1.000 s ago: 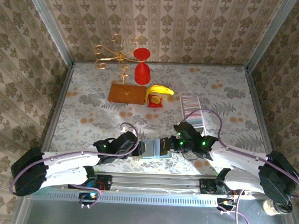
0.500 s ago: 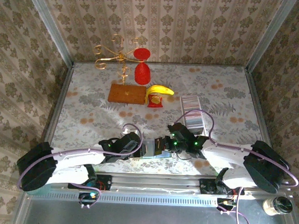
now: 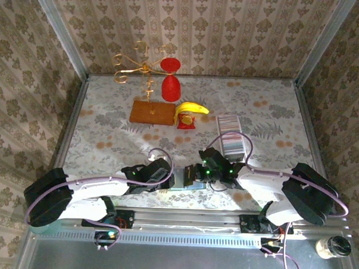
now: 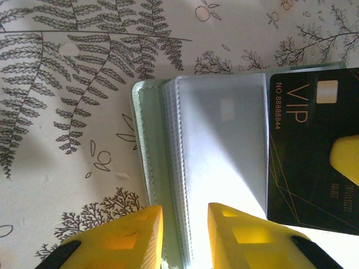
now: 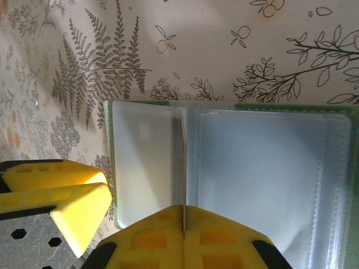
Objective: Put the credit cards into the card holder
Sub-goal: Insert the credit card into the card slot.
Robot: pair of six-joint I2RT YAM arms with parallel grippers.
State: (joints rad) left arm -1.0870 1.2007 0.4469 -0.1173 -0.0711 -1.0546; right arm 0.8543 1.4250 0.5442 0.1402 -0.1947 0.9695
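Here, at the lower centre of the top view, the two arms meet over the holder (image 3: 180, 180), which lies open on the fern-print worktop (image 3: 108, 131) just ahead of the arm bases.

The left pincer (image 3: 168, 177) comes in from the left. In the left wrist view its yellow fingers (image 4: 120, 244) stand close together at the bottom of the frame. The holder's (image 4: 219, 145) left edge, green cover and stacked clear sleeves, lies in the narrow gap between them. I cannot tell whether the left pincer (image 4: 185, 212) is pinching that edge or only straddling it.

The right pincer (image 3: 195, 173) is pressed together on a black card (image 4: 303, 157) marked VIP. That card sits at the right of the left wrist frame, its left edge meeting the clear sleeve, with a yellow fingertip (image 4: 348, 162) over it. In the right wrist view the black card (image 5: 182, 162) shows edge-on as a thin line. It runs from the right pincer (image 5: 184, 212) up the middle of the holder (image 5: 269, 168), between a left panel and a wider right one. Whether it sits inside a sleeve cannot be told.

The other cards (image 3: 229, 122) stand as a striped row in a clear tray (image 3: 226, 147), right of centre and apart from the holder. Farther back are a banana (image 3: 191, 107), a red goblet (image 3: 170, 83) and a gold wire stand (image 3: 141, 64).
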